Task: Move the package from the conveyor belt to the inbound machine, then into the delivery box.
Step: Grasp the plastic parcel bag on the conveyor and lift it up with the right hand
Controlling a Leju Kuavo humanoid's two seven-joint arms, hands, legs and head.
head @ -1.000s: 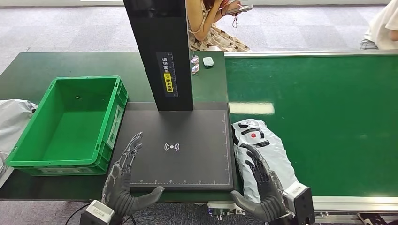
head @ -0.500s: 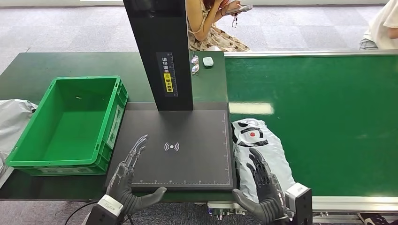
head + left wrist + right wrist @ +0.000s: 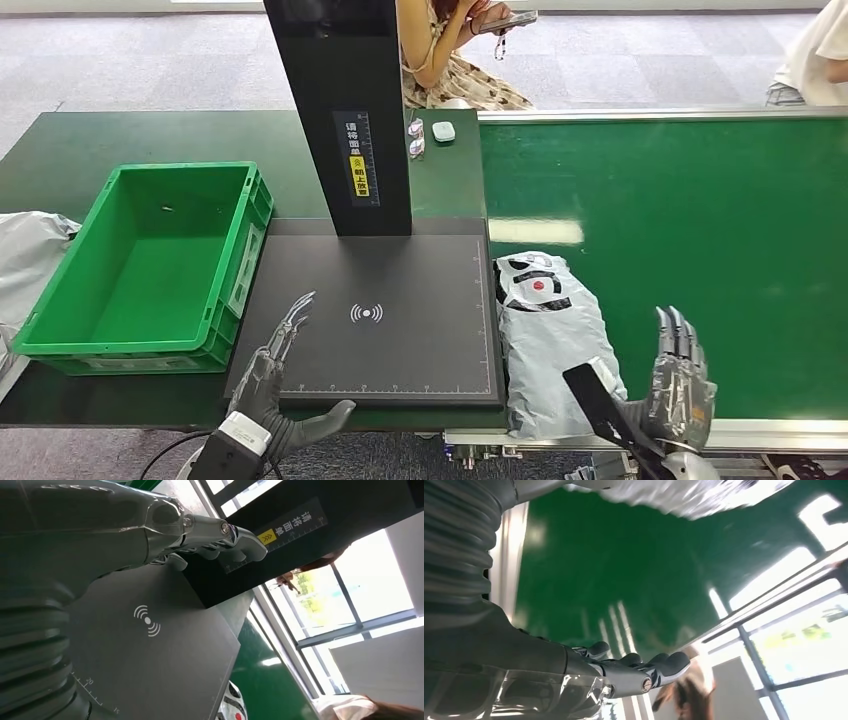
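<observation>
At the near edge of the belt, the right hand (image 3: 678,385) stands upright with fingers straight and close together, holding nothing, palm side facing the package (image 3: 545,340). The package lies just left of it, not touching, a grey-white plastic bag w/ black print and a red dot, stretched along the left end of the green conveyor belt (image 3: 700,250), its near end reaching the belt's metal rim. Bag's left side runs right beside the black scanner plate (image 3: 400,350). Left hand (image 3: 275,385) is also open and empty, fingers (image 3: 290,325) stretched flat over the plate's near-left corner, thumb out along the front edge; the left wrist cam shows those fingers (image 3: 220,535) above the plate w/ its wireless mark.

Room: belt surface to the right of and beyond the bag is bare green. Plate is bare apart from the black post (image 3: 345,120) at its far edge. Green crate (image 3: 140,265) sits touching the plate's left side, nothing large inside.

Hard to see: right wrist and forearm are cut off at the frame's bottom; right wrist cam is blurred, bag just a pale smear. A person (image 3: 455,50) sits beyond the table, partly cut off.
</observation>
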